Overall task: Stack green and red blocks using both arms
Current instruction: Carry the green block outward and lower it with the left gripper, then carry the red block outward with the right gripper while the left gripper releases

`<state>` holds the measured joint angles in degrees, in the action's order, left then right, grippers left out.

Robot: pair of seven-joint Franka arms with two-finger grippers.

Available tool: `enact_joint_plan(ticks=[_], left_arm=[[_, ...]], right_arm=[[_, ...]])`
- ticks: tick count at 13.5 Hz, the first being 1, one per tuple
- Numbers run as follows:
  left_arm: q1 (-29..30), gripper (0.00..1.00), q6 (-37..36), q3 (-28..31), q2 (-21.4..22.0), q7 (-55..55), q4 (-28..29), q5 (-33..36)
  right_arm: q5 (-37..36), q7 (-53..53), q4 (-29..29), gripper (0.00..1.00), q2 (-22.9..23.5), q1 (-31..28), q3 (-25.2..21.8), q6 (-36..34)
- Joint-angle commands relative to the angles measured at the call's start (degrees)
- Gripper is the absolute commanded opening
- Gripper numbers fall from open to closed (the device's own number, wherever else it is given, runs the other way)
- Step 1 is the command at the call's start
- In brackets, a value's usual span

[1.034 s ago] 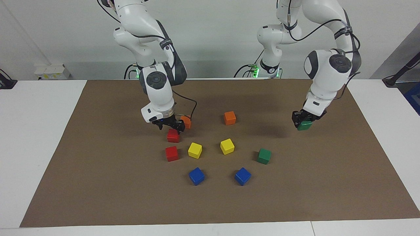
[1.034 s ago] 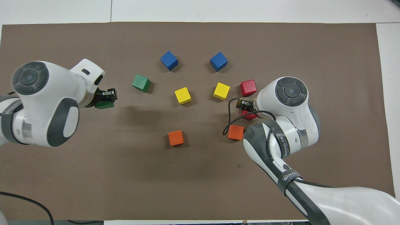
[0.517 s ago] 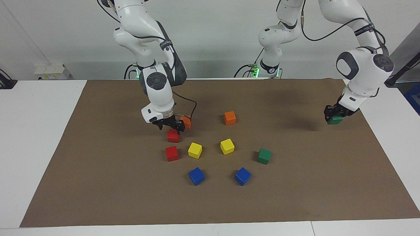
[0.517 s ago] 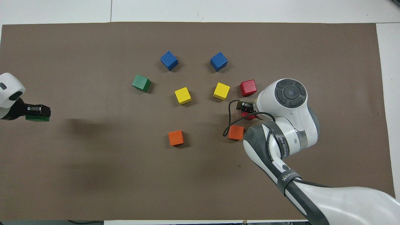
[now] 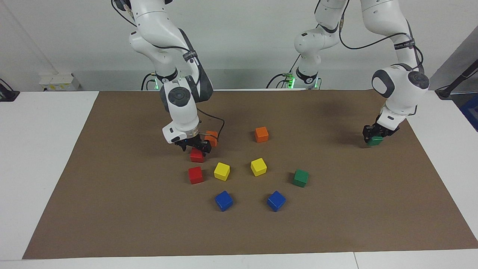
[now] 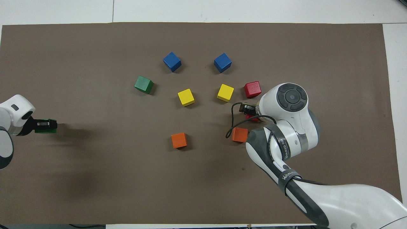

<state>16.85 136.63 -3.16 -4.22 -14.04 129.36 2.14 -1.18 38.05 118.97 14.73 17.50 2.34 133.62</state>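
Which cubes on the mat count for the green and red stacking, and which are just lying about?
For the job:
- held green cube, in the left gripper
- free green cube
- red cube under the right gripper
- second red cube

Lying about:
- two orange cubes
- two yellow cubes
- two blue cubes

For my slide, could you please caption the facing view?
Left gripper holds a dark green cube; right gripper descends on a bright red cube.
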Motion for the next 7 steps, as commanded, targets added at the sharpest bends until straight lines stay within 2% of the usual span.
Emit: enact_joint_plan(ticks=[1, 2, 5, 7], left_arm=[[0.3, 0.00, 2.8, -0.5, -1.1, -0.7, 0.5, -0.2], [0.2, 0.00, 3.7, -0.5, -1.5, -0.7, 0.6, -0.2], [0.6, 0.00, 5.5, -0.5, -2.6, -0.7, 0.9, -0.2], [0.7, 0.00, 6.1, -0.5, -3.1, -0.7, 1.0, -1.3]], right_arm=[[0.2, -1.8, 0.3, 0.10, 0.1, -0.1, 0.1, 0.2], [0.2, -1.7, -0.2, 0.00, -0.1, 0.0, 0.1, -0.5], [0.0, -3.2, -7.1, 0.00, -0.5, -0.4, 0.0, -9.2], [0.0, -8.2, -12.5, 0.00, -0.5, -2.8, -0.4, -14.4]])
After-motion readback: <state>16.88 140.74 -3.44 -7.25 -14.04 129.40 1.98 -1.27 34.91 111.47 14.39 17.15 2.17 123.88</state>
